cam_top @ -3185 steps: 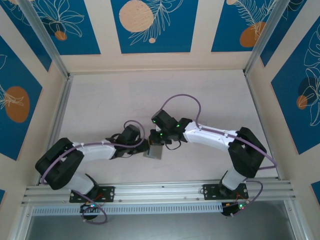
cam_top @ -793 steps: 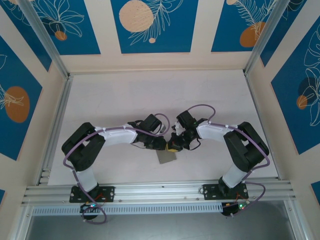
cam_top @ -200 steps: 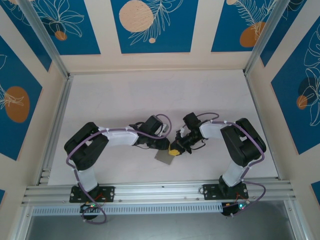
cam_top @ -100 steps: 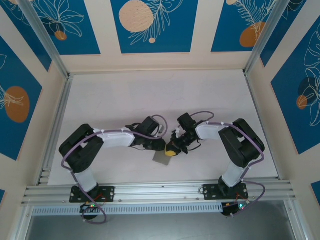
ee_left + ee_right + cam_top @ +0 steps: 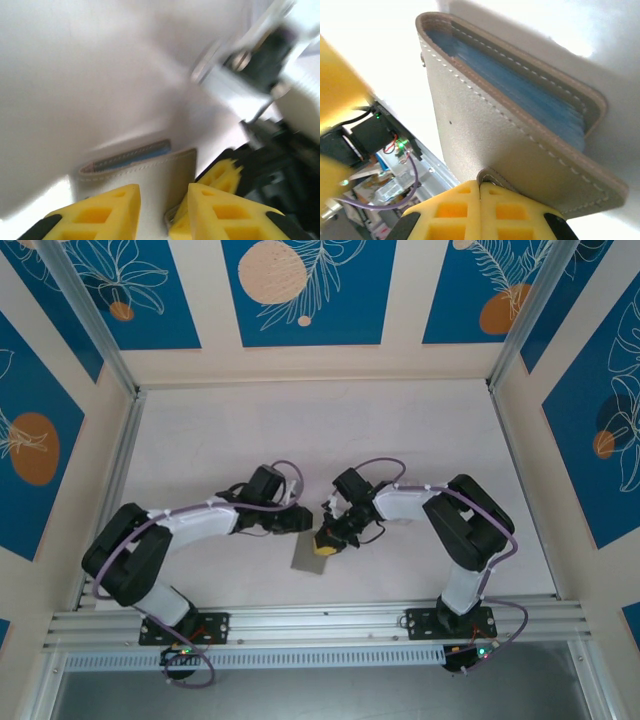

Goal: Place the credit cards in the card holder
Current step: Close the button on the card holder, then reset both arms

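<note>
Pale table [image 5: 200, 440] — grey card holder [image 5: 308, 559] near its front.

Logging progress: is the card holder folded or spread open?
Folded, slightly ajar: the card holder has its covers close together, a narrow blue strip of lining between them.

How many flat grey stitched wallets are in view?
1. The flat grey stitched wallet is near the front of the white table; the right gripper pinches its small tab. Another could lie hidden.
</note>
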Robot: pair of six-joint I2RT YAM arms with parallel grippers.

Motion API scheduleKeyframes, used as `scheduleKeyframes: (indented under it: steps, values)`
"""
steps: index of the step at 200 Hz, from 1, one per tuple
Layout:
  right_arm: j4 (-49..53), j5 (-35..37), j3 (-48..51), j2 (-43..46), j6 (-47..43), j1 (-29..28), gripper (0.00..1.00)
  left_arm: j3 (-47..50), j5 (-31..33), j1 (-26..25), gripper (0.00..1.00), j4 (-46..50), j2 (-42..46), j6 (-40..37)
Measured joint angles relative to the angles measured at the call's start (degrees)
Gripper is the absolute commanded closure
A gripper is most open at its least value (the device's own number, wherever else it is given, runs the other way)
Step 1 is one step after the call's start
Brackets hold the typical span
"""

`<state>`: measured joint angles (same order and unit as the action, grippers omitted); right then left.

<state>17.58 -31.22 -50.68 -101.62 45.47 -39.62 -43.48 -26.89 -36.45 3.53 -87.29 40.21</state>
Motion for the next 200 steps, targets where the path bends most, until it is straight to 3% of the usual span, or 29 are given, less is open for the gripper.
scheduleKeyframes:
  steps: [26, 71, 115, 120, 125, 130, 132, 137, 165, 200]
  values:
    - [5.68, 3.93, -4.17, -0.79, -2.56, -0.48, 0.97, 0.61, -0.48, 5.11, 0.51, 0.17, 7.1, 0.07]
    - [10.91, 11.82, -12.33, -2.23, -7.06, -0.42, 0.67, 0.83, 1.29, 10.73, 0.31, 6.69, 20.24, -3.19]
    - [13.16, 14.16, -17.77, -1.2, -11.74, -0.55, 0.49, 1.79, 4.68, 14.47, 0.15, 15.37, 30.21, -6.21]
    - [13.53, 15.04, -18.08, -0.33, -12.17, -0.57, 0.44, 1.81, 5.22, 14.67, 0.13, 16.26, 31.47, -6.71]
    - [13.99, 15.89, -18.27, 0.61, -12.37, -0.57, 0.28, 1.81, 5.97, 14.84, 0.11, 17.09, 32.79, -7.17]
    - [14.45, 16.96, -18.45, 1.95, -13.25, -0.55, 0.03, 1.81, 6.84, 14.99, 0.07, 18.05, 34.18, -7.39]
    - [14.62, 17.49, -18.45, 2.43, -12.94, -0.55, 0.0, 1.81, 7.15, 14.99, 0.05, 18.27, 34.67, -7.76]
    - [14.93, 18.95, -18.53, 4.11, -13.68, -0.55, 0.01, 1.81, 8.31, 15.1, 0.0, 19.04, 36.17, -7.91]
    - [15.06, 29.97, -18.56, 14.84, -15.76, 0.68, 0.01, 1.88, 19.12, 15.23, 0.0, 22.01, 44.06, -10.56]
    - [7.28, 50.42, -9.77, 28.65, -19.96, 6.49, 0.01, 10.01, 40.17, 15.37, 0.0, 16.2, 49.46, -14.82]
